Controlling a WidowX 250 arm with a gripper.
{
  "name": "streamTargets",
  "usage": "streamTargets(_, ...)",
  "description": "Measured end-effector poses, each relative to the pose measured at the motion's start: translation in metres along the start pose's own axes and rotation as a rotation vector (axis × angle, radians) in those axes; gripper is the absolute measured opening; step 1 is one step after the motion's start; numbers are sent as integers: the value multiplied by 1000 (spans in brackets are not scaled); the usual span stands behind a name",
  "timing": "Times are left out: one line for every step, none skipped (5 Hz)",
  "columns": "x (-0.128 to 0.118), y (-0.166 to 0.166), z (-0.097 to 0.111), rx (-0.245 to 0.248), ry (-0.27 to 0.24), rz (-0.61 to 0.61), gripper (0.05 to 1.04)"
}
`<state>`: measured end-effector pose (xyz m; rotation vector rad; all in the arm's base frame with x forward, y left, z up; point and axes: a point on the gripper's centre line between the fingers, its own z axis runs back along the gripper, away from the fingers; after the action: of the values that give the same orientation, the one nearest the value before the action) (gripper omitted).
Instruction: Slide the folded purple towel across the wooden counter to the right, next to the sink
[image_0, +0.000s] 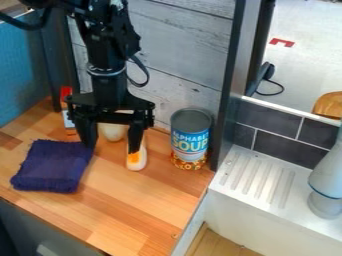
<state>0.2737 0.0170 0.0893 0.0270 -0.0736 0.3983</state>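
Above the wooden counter (127, 205), the gripper (111, 143) hangs spread apart near a purple cloth (53, 166) and a lettered, blue-labelled can (190, 140).

Bright, soft, fairly even light covers the light-brown wooden counter (143, 217), with only faint shadows. The silver ribbed metal drainboard (290, 197) carries a pale sheen, while the dark grey cabinet front (30, 225) sits dimmer.

Claw (112, 146) spread | near cloth (52, 166), white-orange item (136, 159) | soup can (191, 139) (upright)
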Motion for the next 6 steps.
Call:
streamTargets(-3,1,-7,10,27,0,1001)
streamTargets(-3,1,-8,8,23,-1,1001)
streamTargets(-6,28,-26,23,12,20,1001)
streamTargets(-5,49,-27,16,-47,-7,1001)
streamTargets(-4,70,-33,15,-71,-32,1001)
streamTargets(1,85,-34,-13,-100,-29,1001)
